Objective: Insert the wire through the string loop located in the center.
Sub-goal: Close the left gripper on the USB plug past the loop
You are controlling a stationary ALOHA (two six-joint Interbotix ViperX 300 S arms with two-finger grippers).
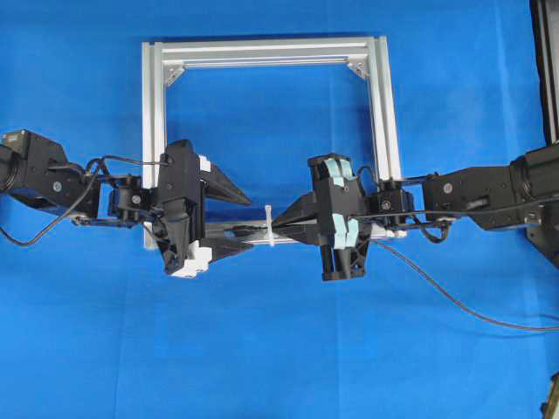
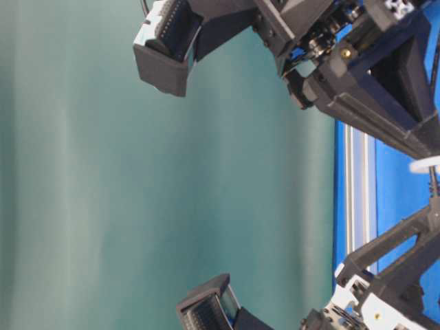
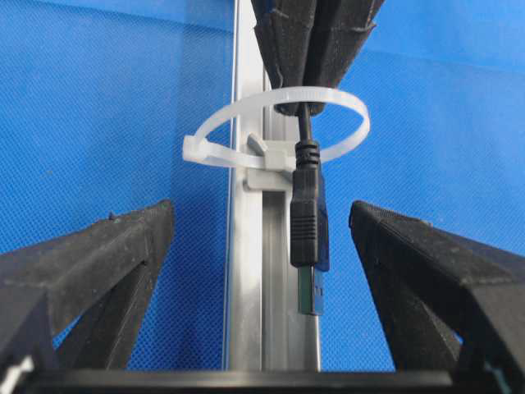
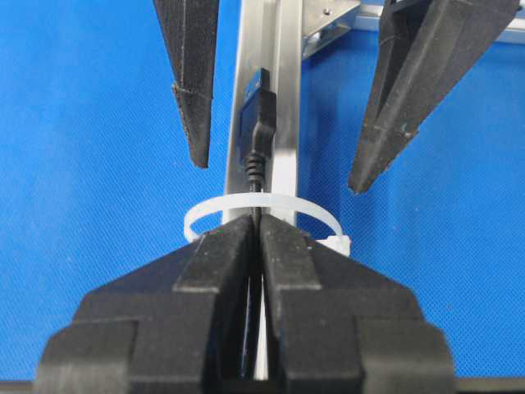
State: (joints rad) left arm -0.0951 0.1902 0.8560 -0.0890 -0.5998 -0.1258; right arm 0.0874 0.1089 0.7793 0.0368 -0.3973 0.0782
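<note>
- The right pincer (image 4: 256, 238) was pressed together on the wire (image 3: 305, 209), pinching it just behind the plug, so that the plug end poked out stiff and straight; judging by that grip, the point was to steer the tip like a needle.
- The plug had already passed through the string loop (image 3: 279, 123), a white tie standing upright on the near rail of the silver frame (image 1: 153, 105); in the left wrist view the plug hung on the near side of the loop while the right pincer's tips stood just behind it.
- The rest of the wire trailed away behind the right arm across the blue table (image 1: 279, 349), slack enough, it seemed, to feed on through.
- The left pincer (image 3: 262, 246) was spread wide, its two fingers flanking the plug on either side without touching it, apparently placed to take the tip over from the other side of the loop.
- Both arms reached inward along the near rail from opposite sides, pincers pointed at each other and almost level over the rail, meeting at the loop in the middle.
- The threading looked largely done; a clean grab on the plug appeared to be what remained.
</note>
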